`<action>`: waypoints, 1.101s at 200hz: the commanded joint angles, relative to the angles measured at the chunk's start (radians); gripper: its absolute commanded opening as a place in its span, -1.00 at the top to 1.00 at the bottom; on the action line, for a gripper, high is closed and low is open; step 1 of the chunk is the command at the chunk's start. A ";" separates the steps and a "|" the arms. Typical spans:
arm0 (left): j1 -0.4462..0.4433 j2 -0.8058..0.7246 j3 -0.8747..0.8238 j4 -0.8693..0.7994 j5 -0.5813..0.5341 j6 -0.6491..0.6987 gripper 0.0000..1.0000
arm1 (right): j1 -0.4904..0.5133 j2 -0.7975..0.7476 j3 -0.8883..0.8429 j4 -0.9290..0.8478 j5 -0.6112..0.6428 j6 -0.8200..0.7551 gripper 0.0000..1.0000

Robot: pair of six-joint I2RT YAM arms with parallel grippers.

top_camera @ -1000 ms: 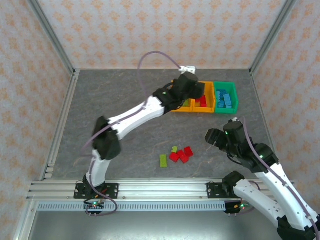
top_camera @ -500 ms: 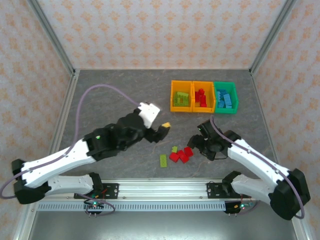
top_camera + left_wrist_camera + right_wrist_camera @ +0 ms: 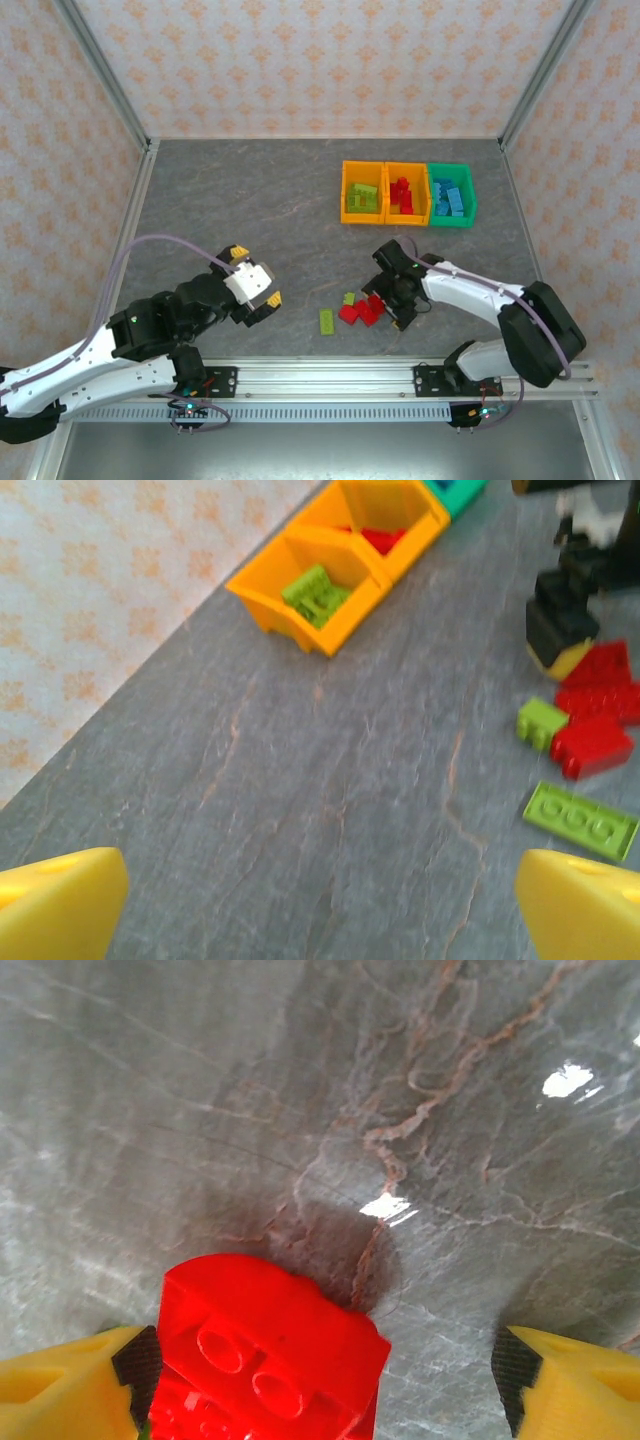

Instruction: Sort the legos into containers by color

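Right gripper [image 3: 392,303]: jaws wide, nothing held, straddling a red brick [image 3: 270,1350] that lies off-centre, close to one finger.
Risk: closing could push it askew or snag the neighbouring reds [image 3: 352,314].
Left gripper [image 3: 320,910]: wide open, empty.
Bins [image 3: 407,221]: side by side, farther back.

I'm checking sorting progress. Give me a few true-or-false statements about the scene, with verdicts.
1. The green bin holds blue legos. True.
2. The left gripper holds a lime lego. False: it is open and empty.
3. Red legos lie loose on the table. True.
4. Every lime lego is in a bin. False: a lime plate and a small lime brick lie on the table.
5. The right gripper is open, with a red brick between its fingers. True.
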 commanded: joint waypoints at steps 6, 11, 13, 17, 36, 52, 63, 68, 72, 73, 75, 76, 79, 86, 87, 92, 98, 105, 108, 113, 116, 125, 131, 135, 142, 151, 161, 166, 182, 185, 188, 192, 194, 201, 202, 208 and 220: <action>0.005 -0.004 -0.014 0.000 -0.048 0.060 -1.00 | 0.016 0.050 0.053 0.008 0.000 0.071 -0.71; 0.006 -0.004 -0.018 0.000 -0.048 0.060 -1.00 | 0.017 0.058 0.055 0.002 0.007 0.075 -0.69; 0.006 -0.003 -0.019 0.001 -0.048 0.060 -1.00 | 0.016 0.062 0.055 0.001 0.008 0.077 -0.69; 0.005 -0.002 -0.020 0.000 -0.047 0.061 -1.00 | 0.016 0.069 0.055 -0.003 0.014 0.080 -0.68; 0.006 0.000 -0.028 -0.005 -0.047 0.063 -1.00 | 0.016 0.085 0.052 -0.012 0.036 0.082 -0.48; 0.005 -0.001 -0.036 0.000 -0.032 0.067 -1.00 | 0.016 0.083 0.048 -0.006 0.047 0.078 -0.31; 0.006 0.002 -0.040 0.002 -0.023 0.071 -1.00 | 0.016 0.081 0.041 0.007 0.046 0.077 -0.22; 0.005 0.003 -0.040 0.002 -0.022 0.073 -1.00 | 0.016 0.079 0.037 0.018 0.044 0.076 -0.16; 0.006 0.006 -0.040 0.002 -0.022 0.074 -1.00 | 0.016 0.078 0.036 0.022 0.044 0.076 -0.12; 0.006 0.007 -0.040 0.001 -0.022 0.075 -1.00 | 0.016 0.078 0.036 0.023 0.044 0.076 -0.11; 0.006 0.008 -0.040 0.001 -0.022 0.074 -1.00 | 0.016 0.077 0.034 0.024 0.044 0.076 -0.09; 0.006 0.008 -0.040 0.001 -0.022 0.074 -1.00 | 0.016 0.076 0.034 0.025 0.045 0.076 -0.08; 0.007 0.009 -0.041 0.001 -0.023 0.075 -1.00 | 0.016 0.075 0.033 0.026 0.046 0.076 -0.05; 0.006 0.011 -0.040 -0.001 -0.023 0.074 -1.00 | 0.016 0.072 0.031 0.026 0.051 0.073 0.02; 0.006 0.012 -0.040 0.000 -0.023 0.074 -1.00 | 0.016 0.072 0.031 0.026 0.051 0.073 0.03; 0.006 0.013 -0.040 0.000 -0.022 0.074 -1.00 | 0.017 0.068 0.031 0.024 0.055 0.071 0.09; 0.007 0.013 -0.041 0.000 -0.021 0.074 -1.00 | 0.017 0.064 0.029 0.021 0.059 0.070 0.16; 0.007 0.012 -0.043 0.000 -0.020 0.074 -1.00 | 0.016 0.057 0.029 0.017 0.066 0.068 0.23; 0.006 0.012 -0.044 0.000 -0.019 0.075 -1.00 | 0.016 0.053 0.030 0.017 0.069 0.065 0.25; 0.007 0.013 -0.044 0.000 -0.017 0.074 -1.00 | 0.016 0.047 0.030 0.014 0.073 0.061 0.30; 0.007 0.012 -0.044 0.000 -0.019 0.075 -1.00 | 0.016 0.043 0.029 0.014 0.076 0.059 0.32; 0.007 0.012 -0.046 0.001 -0.014 0.076 -1.00 | 0.016 0.029 0.031 0.016 0.080 0.042 0.37; 0.007 0.012 -0.044 0.001 -0.008 0.075 -1.00 | 0.016 0.018 0.036 0.015 0.084 0.031 0.44; 0.007 0.012 -0.045 0.001 -0.002 0.078 -1.00 | 0.016 0.007 0.039 0.012 0.090 0.020 0.52; 0.006 0.009 -0.045 0.002 0.016 0.080 -1.00 | 0.017 -0.011 0.050 0.002 0.108 0.002 0.61; 0.007 0.006 -0.047 0.001 0.056 0.087 -1.00 | 0.016 -0.041 0.071 -0.022 0.144 -0.033 0.74; 0.007 0.000 -0.048 0.004 0.121 0.099 -1.00 | 0.016 -0.071 0.099 -0.053 0.196 -0.078 0.80; 0.006 -0.004 -0.052 0.006 0.156 0.106 -1.00 | 0.016 -0.086 0.116 -0.066 0.220 -0.103 0.81; 0.008 -0.009 -0.061 0.014 0.225 0.124 -1.00 | 0.012 -0.114 0.176 -0.069 0.289 -0.233 0.82; 0.009 -0.010 -0.062 0.017 0.229 0.126 -1.00 | 0.011 -0.115 0.188 -0.066 0.298 -0.266 0.83; 0.009 -0.010 -0.062 0.017 0.232 0.127 -1.00 | 0.008 -0.115 0.200 -0.064 0.306 -0.296 0.83; 0.009 -0.009 -0.063 0.019 0.235 0.130 -1.00 | 0.002 -0.114 0.218 -0.065 0.315 -0.335 0.83; 0.009 -0.009 -0.064 0.020 0.236 0.131 -1.00 | 0.000 -0.114 0.229 -0.064 0.319 -0.355 0.83; 0.009 -0.008 -0.065 0.021 0.236 0.136 -1.00 | -0.013 -0.107 0.262 -0.054 0.327 -0.426 0.83; 0.010 -0.008 -0.065 0.021 0.236 0.136 -1.00 | -0.014 -0.106 0.266 -0.052 0.329 -0.437 0.83; 0.011 -0.007 -0.067 0.020 0.233 0.142 -1.00 | -0.025 -0.101 0.293 -0.045 0.351 -0.492 0.83; 0.014 -0.007 -0.068 0.019 0.222 0.149 -1.00 | -0.054 -0.078 0.344 -0.033 0.414 -0.579 0.81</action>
